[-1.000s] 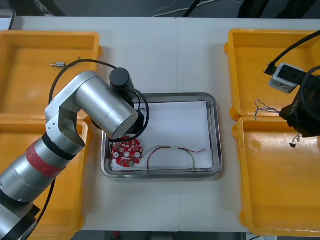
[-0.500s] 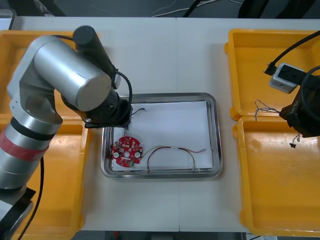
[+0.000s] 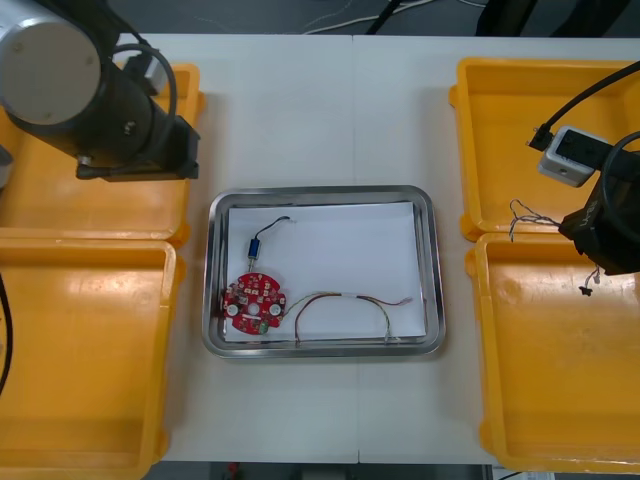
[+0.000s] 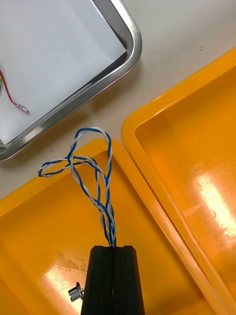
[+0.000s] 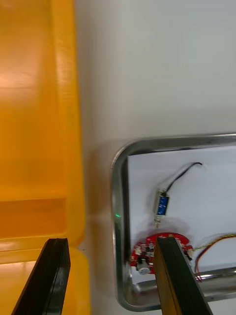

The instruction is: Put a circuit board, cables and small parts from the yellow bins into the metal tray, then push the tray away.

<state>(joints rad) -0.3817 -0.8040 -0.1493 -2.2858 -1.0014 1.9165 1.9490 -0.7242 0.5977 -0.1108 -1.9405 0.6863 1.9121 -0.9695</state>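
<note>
The left arm [image 3: 80,90] covers much of the far left yellow bin [image 3: 40,205]. A small dark part [image 4: 75,291] sits half hidden behind the right end effector [image 4: 113,248].

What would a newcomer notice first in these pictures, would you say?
The metal tray mid-table holds a red circuit board. The right gripper, over a right yellow bin, is shut on a blue and white cable; the left gripper hangs open by the far left bin.
</note>
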